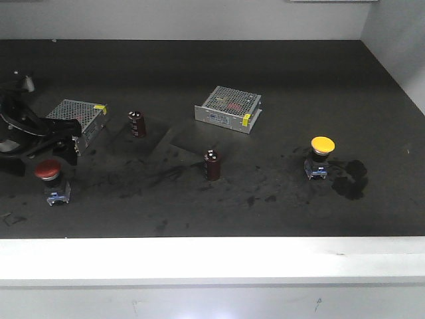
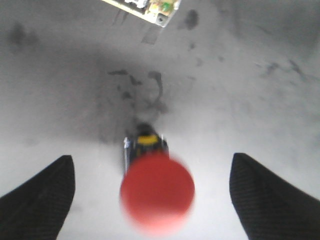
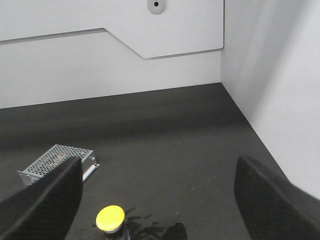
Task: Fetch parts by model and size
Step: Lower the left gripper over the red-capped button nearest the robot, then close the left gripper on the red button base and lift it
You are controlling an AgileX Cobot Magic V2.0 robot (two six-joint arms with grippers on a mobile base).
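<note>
A red-capped push-button switch is found standing at the front left of the dark table surface, its mushroom cap uppermost on a dark base with a blue-grey contact block. A yellow-capped push-button switch of the same build is found upright toward the right. The two are set well apart.

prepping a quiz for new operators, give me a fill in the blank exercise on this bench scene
1. The open left end effector faces the near-left switch, whose cap is ___.
2. The open right end effector points nearly level, with the other switch low in its view, whose cap is ___.
3. The number of maroon capacitors standing upright is ___.
Missing words: red; yellow; two.
</note>
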